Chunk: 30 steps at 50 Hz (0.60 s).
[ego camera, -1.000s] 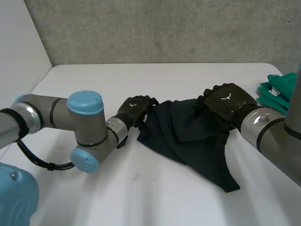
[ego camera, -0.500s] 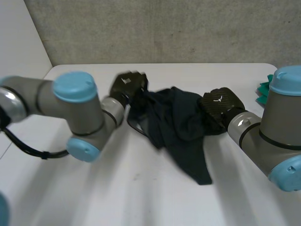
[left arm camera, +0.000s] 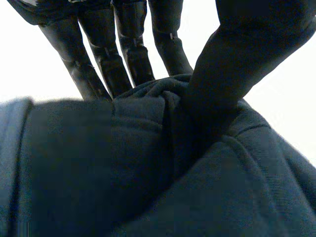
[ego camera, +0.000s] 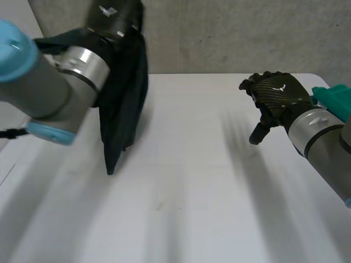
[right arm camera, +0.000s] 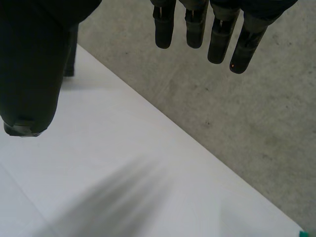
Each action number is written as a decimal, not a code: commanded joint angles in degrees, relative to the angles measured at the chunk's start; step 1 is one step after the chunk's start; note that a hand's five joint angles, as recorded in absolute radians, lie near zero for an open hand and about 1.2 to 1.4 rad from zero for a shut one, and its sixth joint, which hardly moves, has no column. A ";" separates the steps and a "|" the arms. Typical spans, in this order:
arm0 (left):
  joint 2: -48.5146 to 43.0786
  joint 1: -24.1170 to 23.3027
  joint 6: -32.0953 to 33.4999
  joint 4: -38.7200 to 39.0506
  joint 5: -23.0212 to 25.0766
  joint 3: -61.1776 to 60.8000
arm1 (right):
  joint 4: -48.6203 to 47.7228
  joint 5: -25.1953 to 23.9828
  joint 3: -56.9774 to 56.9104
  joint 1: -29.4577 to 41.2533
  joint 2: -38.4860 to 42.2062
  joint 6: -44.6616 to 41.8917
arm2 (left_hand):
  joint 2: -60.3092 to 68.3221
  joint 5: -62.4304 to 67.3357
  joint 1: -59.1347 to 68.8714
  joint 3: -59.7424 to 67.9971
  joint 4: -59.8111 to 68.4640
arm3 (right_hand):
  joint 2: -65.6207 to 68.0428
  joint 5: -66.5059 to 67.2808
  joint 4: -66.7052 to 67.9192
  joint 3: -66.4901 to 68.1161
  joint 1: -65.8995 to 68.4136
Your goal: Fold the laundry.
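Upper left, the left hand (ego camera: pixel 112 13) pinches a dark blue cloth (ego camera: pixel 123 104) that hangs down toward the white table (ego camera: pixel 192 192). At the right, the right hand (ego camera: pixel 277 98) has loose fingers and holds nothing.

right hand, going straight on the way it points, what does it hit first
Likely the concrete wall: the open right hand points across the table toward it, with nothing between as far as shown; depth unclear.

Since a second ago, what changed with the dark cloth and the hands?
The left hand, pinching the dark cloth, swung up and leftward; the cloth now hangs from it. The right hand let go and is open. The green cloth stayed at the table's right edge.
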 commanded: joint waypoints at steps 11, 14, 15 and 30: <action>-14.76 -21.15 0.07 -1.00 2.47 -2.18 | -0.31 -0.23 0.35 -8.96 0.18 -0.48 | -56.63 -52.64 -53.21 -54.04 -57.35 | -2.54 -3.58 -3.33 -2.23 -1.41; -12.67 -20.63 -0.10 -1.18 2.12 -2.79 | -0.31 -0.41 0.18 -9.31 0.18 -0.83 | -56.81 -52.82 -53.39 -54.22 -57.53 | -2.54 -3.58 -3.33 -2.23 -1.41; -11.52 -20.19 -0.19 -1.26 2.03 -3.05 | -0.31 -0.41 0.09 -9.31 0.09 -0.83 | -56.98 -52.99 -53.56 -54.39 -57.70 | -2.54 -3.58 -3.33 -2.23 -1.41; 9.67 -2.79 0.07 -1.88 2.29 -14.65 | 3.63 -3.57 -0.44 0.87 0.44 -8.65 | -56.14 -52.15 -52.72 -53.55 -56.86 | -2.54 -3.58 -3.33 -2.23 -1.41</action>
